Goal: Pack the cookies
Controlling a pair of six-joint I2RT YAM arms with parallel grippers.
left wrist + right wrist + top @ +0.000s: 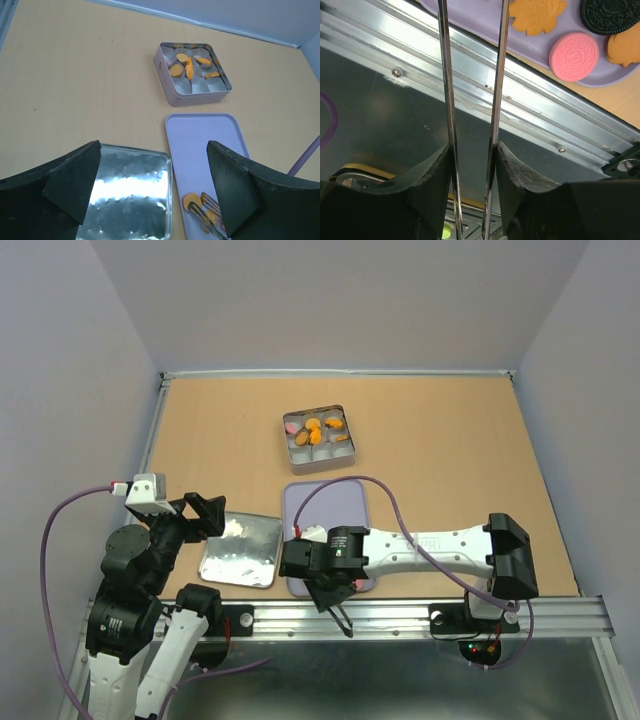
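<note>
I have the most room on the bare table (460, 460) to either side of the tin (320, 466), which sits mid-table, well apart from the walls. The lavender tray (330, 510) lies between the tin and the metal rail (420, 618). Its long axis runs away from me and its near short edge is close to the table's edge. The lid (240, 552) lies just beside the tray's left edge.

Some cookies (318, 430) sit in the tin's paper cups, a few tipped on edge. Others lie flat at the tray's near end: a leaf-shaped cookie (537, 15), a black round (610, 12) and a pink round (574, 56) near the rim. The rounds have no long axis.

My right gripper (472, 146) pinches both arms of the tongs (447, 100), whose length crosses the rail toward the tray. My left gripper (152, 143) hangs spread wide over the lid, holding nothing.
</note>
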